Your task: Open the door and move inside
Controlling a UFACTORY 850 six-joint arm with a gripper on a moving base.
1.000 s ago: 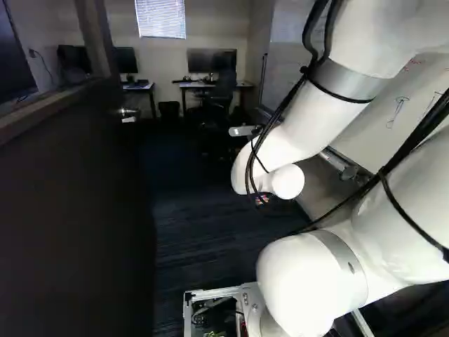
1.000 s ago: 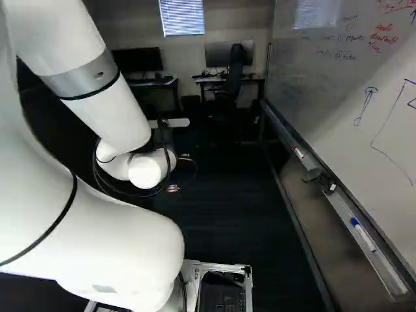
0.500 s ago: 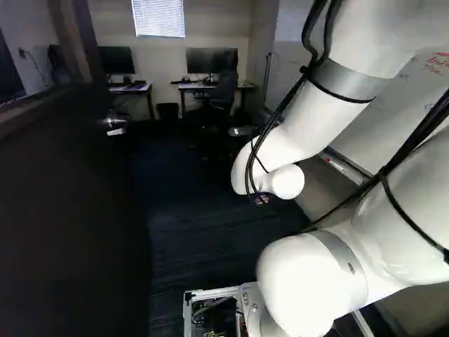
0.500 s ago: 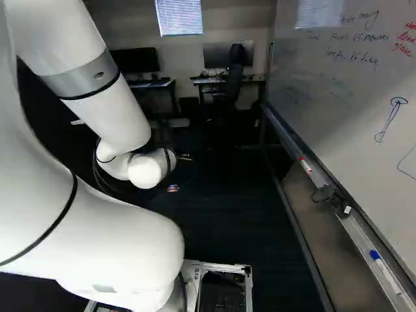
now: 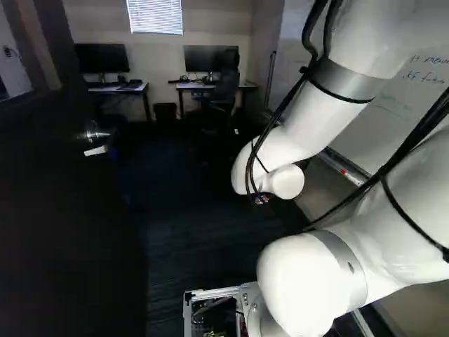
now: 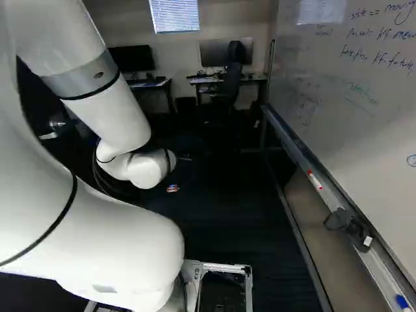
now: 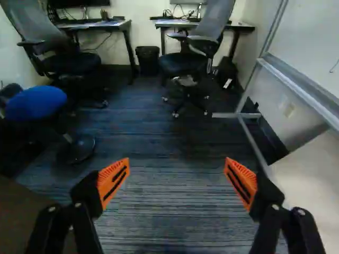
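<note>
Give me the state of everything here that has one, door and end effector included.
Door, standing open
Door handle, not gripped
End effector, open, nothing between its fingers
Whiteboard, written on
Window blind, lowered
Both monitors, dark
Blue stool, upright, unoccupied

We have our gripper (image 7: 177, 182) open over striped carpet (image 7: 175, 219), a blue stool (image 7: 36, 102) at its ten o'clock, an office chair (image 7: 69, 62) at eleven, a bin (image 7: 148, 60) at twelve.
</note>
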